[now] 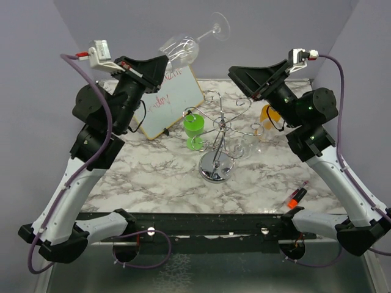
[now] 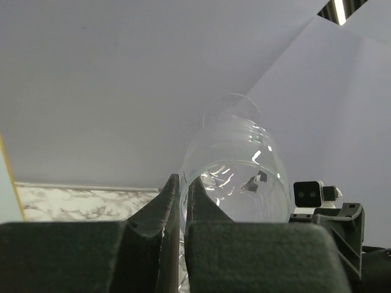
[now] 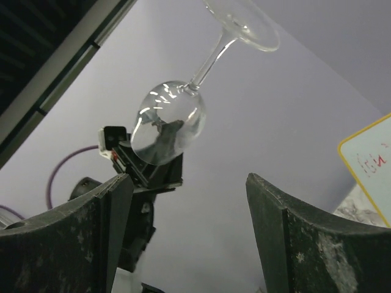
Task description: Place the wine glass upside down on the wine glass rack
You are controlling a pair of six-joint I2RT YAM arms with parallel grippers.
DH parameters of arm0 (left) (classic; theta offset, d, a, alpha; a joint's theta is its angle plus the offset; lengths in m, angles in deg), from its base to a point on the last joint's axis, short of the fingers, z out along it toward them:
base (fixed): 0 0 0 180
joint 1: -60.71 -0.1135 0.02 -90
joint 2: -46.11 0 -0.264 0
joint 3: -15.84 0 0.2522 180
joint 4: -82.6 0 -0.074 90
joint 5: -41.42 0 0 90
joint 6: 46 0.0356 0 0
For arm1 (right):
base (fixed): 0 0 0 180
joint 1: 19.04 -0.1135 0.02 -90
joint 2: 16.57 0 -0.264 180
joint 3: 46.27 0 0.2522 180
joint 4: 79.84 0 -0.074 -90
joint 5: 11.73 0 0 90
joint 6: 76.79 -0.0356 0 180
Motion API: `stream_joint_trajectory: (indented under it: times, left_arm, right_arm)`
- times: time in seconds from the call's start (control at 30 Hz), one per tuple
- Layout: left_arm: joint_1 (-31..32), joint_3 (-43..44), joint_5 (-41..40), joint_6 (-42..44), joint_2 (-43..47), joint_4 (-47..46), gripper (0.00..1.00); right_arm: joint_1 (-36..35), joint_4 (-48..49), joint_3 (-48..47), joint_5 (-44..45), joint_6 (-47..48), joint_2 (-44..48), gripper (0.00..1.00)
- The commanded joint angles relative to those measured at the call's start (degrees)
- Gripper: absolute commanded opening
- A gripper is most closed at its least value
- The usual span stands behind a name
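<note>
the left gripper (image 1: 164,62) was raised high above the far left of the table (image 1: 153,177), its fingers pressed nearly together on the rim wall of the wine glass (image 1: 183,49). the glass hung in the air, tilted, with its bowl at the fingers and its stem and foot pointing up and to the right. it was well apart from the wine glass rack (image 1: 219,129), which stood at the middle of the table.

in the left wrist view the bowl (image 2: 238,171) filled only part of the frame beyond the gripper (image 2: 183,183). the stem was hidden behind it and the foot showed only as a faint arc. the right gripper (image 1: 235,73) was lifted too, fingers spread wide with nothing between them. its camera looked past the gap (image 3: 186,183) at the glass (image 3: 168,128), whose foot was cut off at the top edge.

a green cup (image 1: 194,129) stood just left of the rack and an orange cup (image 1: 269,116), half hidden by the right arm, to its right. the writing on the whiteboard (image 1: 174,101) was too blurred to read. a marker (image 1: 297,196) lay near the right front edge.
</note>
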Motion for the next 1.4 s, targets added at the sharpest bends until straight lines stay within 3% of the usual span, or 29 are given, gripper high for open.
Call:
stream_joint_trajectory:
  times: [0.0, 0.23, 0.43, 0.8, 0.93, 1.03, 1.1, 1.2, 1.37]
  left_arm:
    - [0.05, -6.65, 8.65, -7.62, -0.63, -18.87, 0.00]
    - [0.43, -9.93, 10.93, -10.23, -1.61, -23.68, 0.00]
    - [1.22, -9.39, 15.63, -12.13, -2.85, -23.93, 0.00]
    - [4.19, -9.92, 14.25, -10.66, -3.69, -24.28, 0.00]
    - [4.51, -10.20, 12.11, -9.58, -3.07, -24.29, 0.00]
    - [4.63, -11.04, 8.66, -8.95, -2.19, -24.28, 0.00]
    - [4.71, -11.44, 6.56, -8.49, -1.62, -24.33, 0.00]
    - [4.72, -12.23, 5.36, -8.22, -0.90, -24.31, 0.00]
    - [4.72, -13.33, 6.69, -8.51, -0.67, -24.37, 0.00]
  right_arm:
    - [-0.23, 6.50, 2.54, 7.20, -7.86, 1.02, 0.80]
    - [-0.30, 8.35, 2.60, 12.89, -11.21, 0.09, 0.80]
    - [-1.18, 5.62, 1.68, 22.42, -11.97, -0.98, 0.72]
    - [-3.08, 14.17, 1.70, 24.18, -9.77, -3.48, 0.67]
    - [-3.51, 17.05, 4.06, 24.92, -8.87, -2.26, 0.52]
    - [-3.67, 19.01, 5.87, 24.41, -8.52, -1.42, 0.36]
    - [-3.77, 18.77, 6.41, 23.48, -8.48, -1.02, 0.32]
    - [-3.94, 18.55, 7.43, 23.02, -8.05, -0.44, 0.35]
    - [-4.11, 20.77, 7.67, 22.94, -7.58, -0.92, 0.53]
